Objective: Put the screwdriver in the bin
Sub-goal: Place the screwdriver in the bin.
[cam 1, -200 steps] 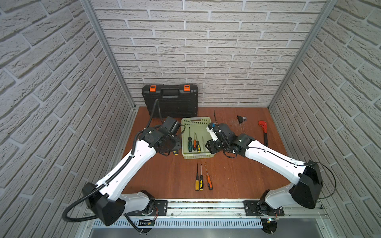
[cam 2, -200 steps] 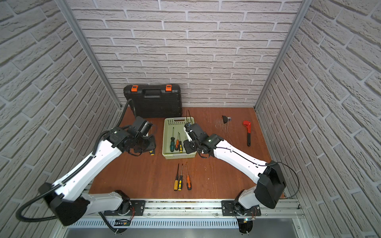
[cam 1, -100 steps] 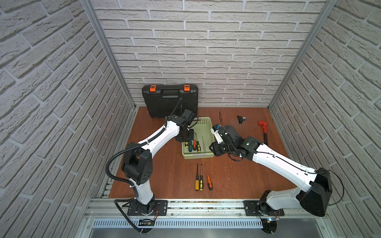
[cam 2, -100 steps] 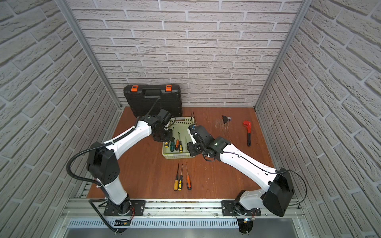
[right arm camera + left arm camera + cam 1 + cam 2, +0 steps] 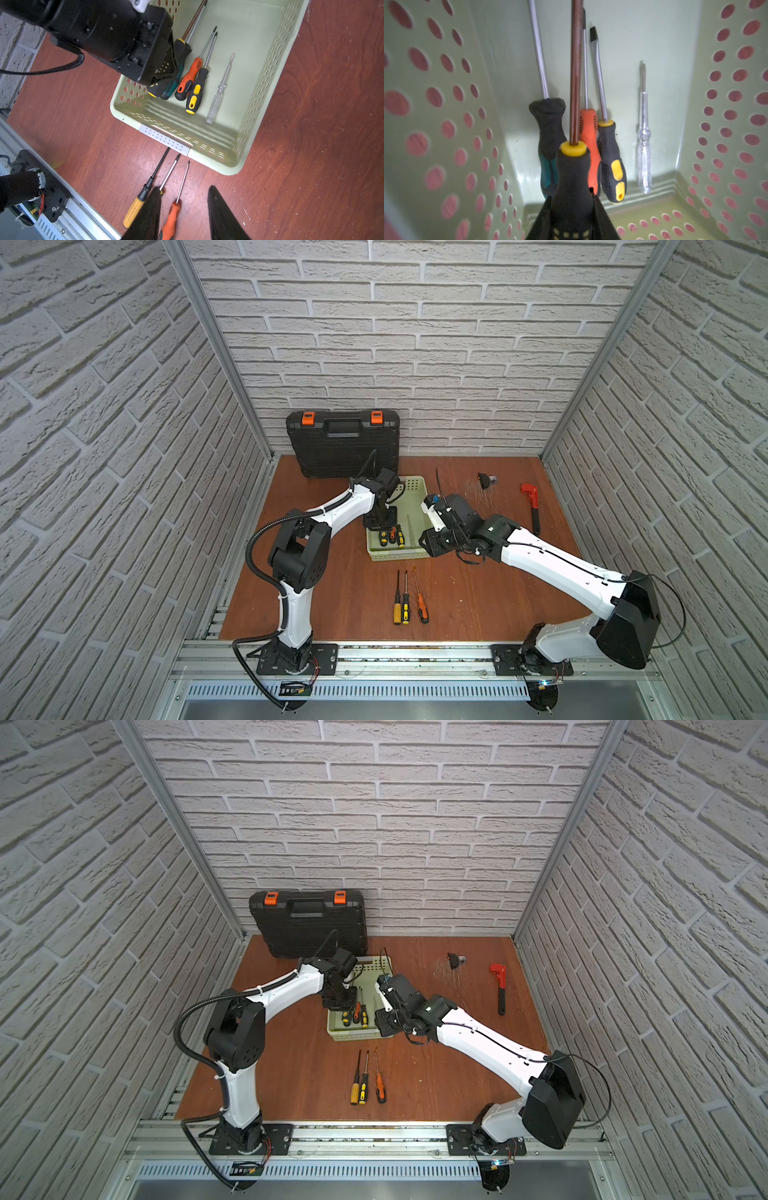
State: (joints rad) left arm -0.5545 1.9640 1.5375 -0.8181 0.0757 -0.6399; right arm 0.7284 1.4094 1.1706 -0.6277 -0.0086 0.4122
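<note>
- The left pincer (image 5: 571, 200) is clenched on the black handle of a screwdriver (image 5: 573, 166) that has a yellow collar and a brown shaft
- In a top view this pincer (image 5: 379, 522) sits low inside the left half of the bin (image 5: 395, 554), just below the middle of the frame
- The held screwdriver is inside the bin's walls, right beside or partly over a teal-and-black one (image 5: 548, 133); whether it rests on the floor I cannot tell
- My judgement: this carry is nearly finished, and only letting go and lifting the arm clear remains
- Four more tools lie in the bin's near end, handles toward the lower edge of the top views: the teal-and-black one, an orange one (image 5: 588, 145), a black-and-yellow one (image 5: 612, 162) and, a little apart, a clear slim tester (image 5: 643, 145)
- The right pincer (image 5: 185, 207) is parted and grasps nothing; in a top view it (image 5: 430, 541) hangs at the bin's right near corner, right of centre, and its wrist camera looks onto the tools on the tabletop
- Three screwdrivers lie side by side on the tabletop (image 5: 332, 593), below the bin in the lower middle of the frame: a yellow-handled one (image 5: 397, 612), a black-and-yellow one (image 5: 405, 610) and an orange one (image 5: 422, 610)
- If all are meant to go in, I would put the job past halfway: four in, one being delivered, three to fetch
- A black toolcase (image 5: 343, 448) leans on the back wall and a red wrench (image 5: 532, 506) lies at the right, both apart from the work
</note>
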